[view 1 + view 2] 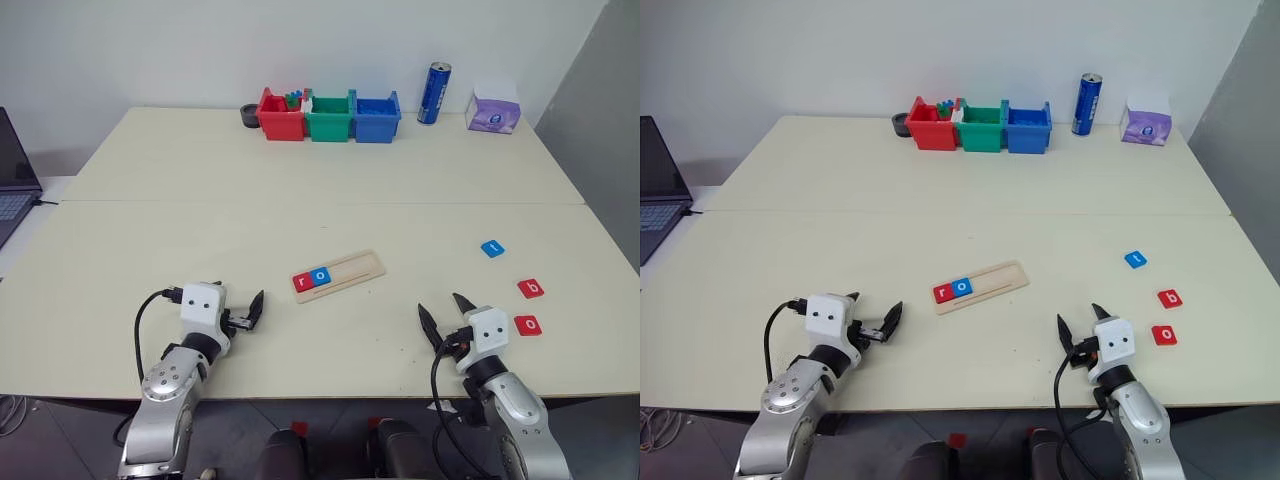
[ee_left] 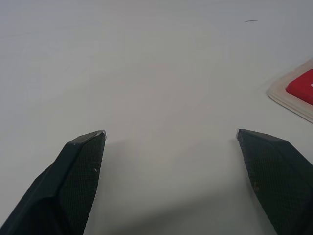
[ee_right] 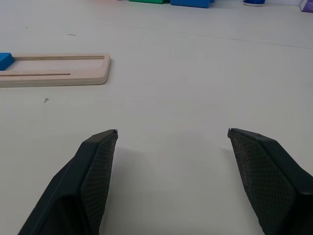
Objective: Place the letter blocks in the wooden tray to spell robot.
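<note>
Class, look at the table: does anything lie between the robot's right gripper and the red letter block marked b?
Nothing visible does. Bare tabletop separates the open right gripper from the red b block; the red o block sits beside that path, nearer the gripper.

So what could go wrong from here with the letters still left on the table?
1. The red b tile and red o tile lie close together, so the open right pincer might nudge one while taking the other.
2. The wooden tray lies loose and angled; pressing a tile beside the blue o could shift it.
</note>
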Controlling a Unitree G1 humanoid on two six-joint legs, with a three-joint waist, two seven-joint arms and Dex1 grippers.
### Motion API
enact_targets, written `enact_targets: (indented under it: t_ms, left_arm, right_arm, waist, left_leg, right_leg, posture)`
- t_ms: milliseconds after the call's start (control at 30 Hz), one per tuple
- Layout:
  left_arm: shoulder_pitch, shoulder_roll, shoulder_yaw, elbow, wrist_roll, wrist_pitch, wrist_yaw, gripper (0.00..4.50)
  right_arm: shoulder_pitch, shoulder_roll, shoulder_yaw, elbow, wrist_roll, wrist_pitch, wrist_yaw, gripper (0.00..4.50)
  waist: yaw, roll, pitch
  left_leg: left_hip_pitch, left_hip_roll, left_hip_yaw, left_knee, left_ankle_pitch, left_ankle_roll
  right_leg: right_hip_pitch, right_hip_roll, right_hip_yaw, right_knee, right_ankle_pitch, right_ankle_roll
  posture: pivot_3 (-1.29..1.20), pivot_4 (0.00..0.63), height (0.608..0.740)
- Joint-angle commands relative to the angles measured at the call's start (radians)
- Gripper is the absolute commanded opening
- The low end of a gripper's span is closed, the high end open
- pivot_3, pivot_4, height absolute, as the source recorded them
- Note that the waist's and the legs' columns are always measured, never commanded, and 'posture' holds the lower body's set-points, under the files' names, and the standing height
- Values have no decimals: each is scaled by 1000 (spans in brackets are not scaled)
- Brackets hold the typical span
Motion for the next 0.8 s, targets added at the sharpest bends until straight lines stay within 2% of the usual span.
enact_targets:
  t_ms: [33,167,333,433,633,800]
  left_arm:
    - [10,28,16,-30,-85,-20,-103,4500]
    - [10,71,9,-24,-111,-32,-181,4500]
    - [-62,141,-19,16,-117,-30,-283,4500]
    - [-121,172,-44,58,-105,-42,-335,4500]
    - [-237,223,-120,165,-107,-37,-476,4500]
    - [-345,223,-170,270,-88,-42,-539,4500]
  right_arm:
    - [4,-7,-13,-31,-1,-15,0,3827]
    - [-2,-48,6,-65,14,1,60,3827]
    - [-7,-198,72,-218,120,137,268,3827]
    - [-28,-281,74,-307,196,247,343,3827]
    - [-93,-388,35,-403,325,412,411,3827]
    - [-95,-406,39,-431,355,442,427,3827]
  waist:
    - [0,0,0]
    - [0,0,0]
    - [0,0,0]
    - [0,0,0]
    - [0,0,0]
    - [0,0,1]
  left_leg:
    - [0,0,0,0,0,0]
    - [0,0,0,0,0,0]
    - [0,0,0,0,0,0]
    - [0,0,-1,0,0,0]
    - [0,-1,-1,0,0,0]
    - [-1,-1,-1,0,0,0]
  right_leg:
    - [0,0,0,0,0,0]
    - [0,0,0,0,0,0]
    - [0,0,-1,0,0,0]
    - [0,1,-1,0,0,0]
    - [0,1,-1,0,0,0]
    - [0,1,-1,-1,0,0]
  posture:
    - [0,150,740]
    - [0,150,740]
    - [0,150,740]
    - [0,150,740]
    - [0,150,740]
    - [0,150,740]
